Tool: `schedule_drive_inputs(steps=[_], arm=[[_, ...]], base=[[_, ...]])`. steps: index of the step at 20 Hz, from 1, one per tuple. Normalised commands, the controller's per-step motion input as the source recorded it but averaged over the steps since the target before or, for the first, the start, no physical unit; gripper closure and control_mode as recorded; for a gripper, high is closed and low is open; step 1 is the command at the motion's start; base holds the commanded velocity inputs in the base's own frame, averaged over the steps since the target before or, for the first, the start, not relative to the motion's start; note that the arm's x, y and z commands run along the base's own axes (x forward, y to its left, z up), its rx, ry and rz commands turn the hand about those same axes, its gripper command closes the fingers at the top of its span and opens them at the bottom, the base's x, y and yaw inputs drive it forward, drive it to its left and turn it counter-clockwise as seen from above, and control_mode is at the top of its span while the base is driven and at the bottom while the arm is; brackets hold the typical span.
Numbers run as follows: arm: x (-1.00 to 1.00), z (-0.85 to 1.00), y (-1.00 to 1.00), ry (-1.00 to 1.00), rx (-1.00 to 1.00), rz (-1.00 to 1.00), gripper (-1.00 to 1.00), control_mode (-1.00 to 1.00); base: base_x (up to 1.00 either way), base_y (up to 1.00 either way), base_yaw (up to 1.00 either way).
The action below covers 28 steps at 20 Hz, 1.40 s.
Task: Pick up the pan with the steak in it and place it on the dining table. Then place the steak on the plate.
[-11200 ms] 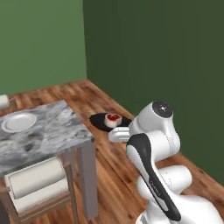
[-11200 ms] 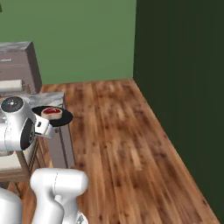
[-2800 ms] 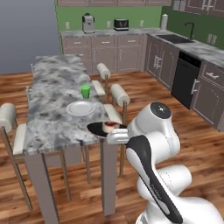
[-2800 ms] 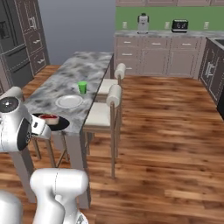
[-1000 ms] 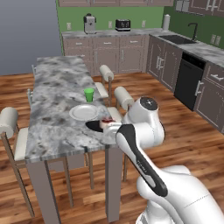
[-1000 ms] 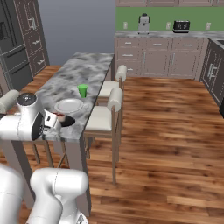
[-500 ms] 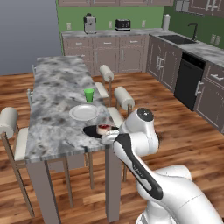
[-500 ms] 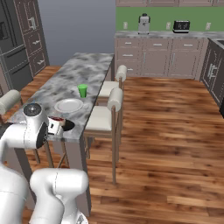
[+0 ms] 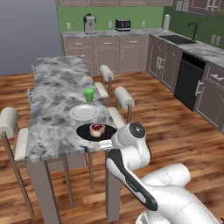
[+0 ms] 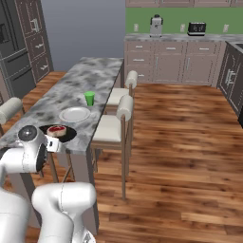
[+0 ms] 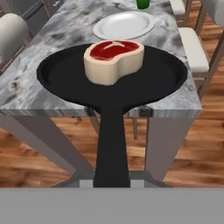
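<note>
Pan [image 11: 113, 76] w/ steak [image 11: 113, 61] on dining table [image 9: 52, 94] edge (beside plate [image 11: 124, 25]), gripper [image 11: 112, 179] apparently clamping handle.

Bare marble lies open along the far length of the dining table [image 9: 54, 83], and more down its left side. At the near end the pan [image 9: 96, 131] takes up the right corner, its rim reaching the edge, with the steak [image 11: 113, 61] standing up inside it. Just beyond, the plate [image 9: 84, 112] sits close to the pan's far rim, a thin strip of stone between them. The green cup [image 9: 89, 94] rises right behind the plate. Chairs [image 10: 118, 121] line the right flank, backs above tabletop level; another chair [image 9: 9, 127] guards the left.
</note>
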Motion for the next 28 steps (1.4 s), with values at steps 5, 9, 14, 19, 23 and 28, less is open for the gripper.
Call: schedule_drive_inputs(steps=[5, 9, 14, 19, 23, 28], arm=[[0.22, -0.15, -0.1, -0.14, 0.0, 0.0, 1.0, -1.0], [0.08, -0.19, -0.13, -0.1, 0.0, 0.0, 1.0, -1.0], [0.01, -0.28, -0.33, -0.04, 0.0, 0.0, 1.0, -1.0], [0.0, -0.25, -0.32, -0.05, 0.0, 0.0, 1.0, -1.0], [0.02, -0.1, 0.0, 0.0, 0.0, 0.0, 1.0, -1.0], [0.0, -0.48, -0.06, -0.02, -0.01, 0.01, 1.0, -1.0]], base=[[0.0, 0.0, 0.0], [0.0, 0.0, 0.0], [0.0, 0.0, 0.0], [0.0, 0.0, 0.0], [0.0, 0.0, 0.0], [0.0, 0.0, 0.0]])
